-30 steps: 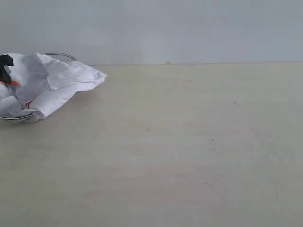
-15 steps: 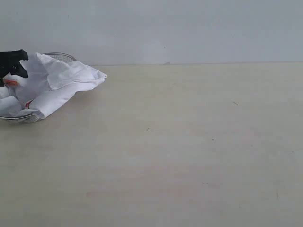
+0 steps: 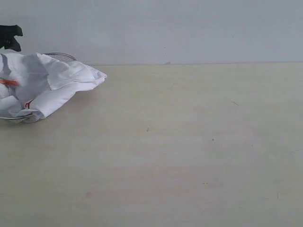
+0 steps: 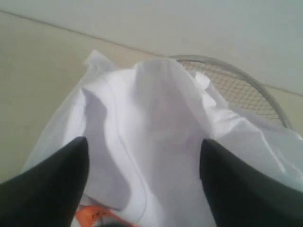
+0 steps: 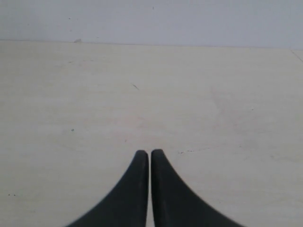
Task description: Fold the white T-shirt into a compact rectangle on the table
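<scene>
Desk [image 3: 189, 151]: pale beige, matte, a few small dark specks, fills most of the exterior view. Plain grey-white wall [image 3: 189, 28] behind it.

White T-shirt [image 3: 52, 82]: not folded, a crumpled heap at the far left edge of the exterior view, near the desk's back edge. The heap lies in and over a wire mesh basket [image 3: 60, 56]; the rim shows behind the cloth and again under its front edge. The heap's long axis runs roughly left-right in the exterior view, and one flap sticks out past the rim and points right, toward the middle of the desk. Which end is collar or hem: cannot tell. In the left wrist view the T-shirt [image 4: 161, 123] is bunched into soft ridges, with the basket mesh [image 4: 232, 80] showing beyond it.

Left hand [image 3: 9, 38]: black, above the heap at the left edge, clear of the cloth. In the left wrist view the left hand [image 4: 144, 142] has its two fingers spread wide, nothing gripped, cloth below the gap.

Right hand [image 5: 149, 153]: fingers pressed together, nothing between them, over bare desk. Not seen in the exterior view.

Orange tag [image 3: 9, 82] on the heap's left part, also seen at [image 4: 92, 215]. A small bit of red print [image 3: 28, 104] low on the heap.
</scene>
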Robot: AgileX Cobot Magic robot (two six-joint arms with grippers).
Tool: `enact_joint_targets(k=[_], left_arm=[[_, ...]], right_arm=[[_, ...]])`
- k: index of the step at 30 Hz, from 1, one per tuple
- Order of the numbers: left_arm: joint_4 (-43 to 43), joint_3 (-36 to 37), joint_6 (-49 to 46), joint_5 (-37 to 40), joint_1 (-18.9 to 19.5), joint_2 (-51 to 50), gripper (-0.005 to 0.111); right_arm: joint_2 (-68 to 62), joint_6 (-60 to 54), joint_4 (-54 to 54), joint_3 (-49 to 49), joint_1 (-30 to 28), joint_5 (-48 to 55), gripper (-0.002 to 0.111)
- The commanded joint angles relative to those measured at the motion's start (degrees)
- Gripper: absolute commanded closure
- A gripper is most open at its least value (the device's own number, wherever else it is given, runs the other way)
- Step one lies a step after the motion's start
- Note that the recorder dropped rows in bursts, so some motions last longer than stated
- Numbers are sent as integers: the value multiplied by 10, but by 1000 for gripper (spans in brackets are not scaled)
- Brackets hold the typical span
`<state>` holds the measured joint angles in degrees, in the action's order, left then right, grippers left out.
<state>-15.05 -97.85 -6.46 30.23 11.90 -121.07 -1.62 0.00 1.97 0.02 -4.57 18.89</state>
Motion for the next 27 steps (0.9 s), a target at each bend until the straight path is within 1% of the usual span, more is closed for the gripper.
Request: enact_joint_targets(k=[1,7,15,18,22,27], left_arm=[[40,-19,24,45,0,-27,44],[40,-18,24,47,-1,-47,44],[40,-25,22,49,-1,-30,44],[63,-30,27,45,-1,-20,44],[113,-31,58,45,-1,-17,44],[113,-31,58,39,-1,-27,44]], right_arm=[[4,0,1,0,-4,-3,108],[4,0,1,0,-4,-3,108],[4,0,1,0,-4,-4,108],[4,0,1,0,-4,-4,108],[4,0,1,0,-4,-4,108],[4,0,1,0,-4,-4,108]])
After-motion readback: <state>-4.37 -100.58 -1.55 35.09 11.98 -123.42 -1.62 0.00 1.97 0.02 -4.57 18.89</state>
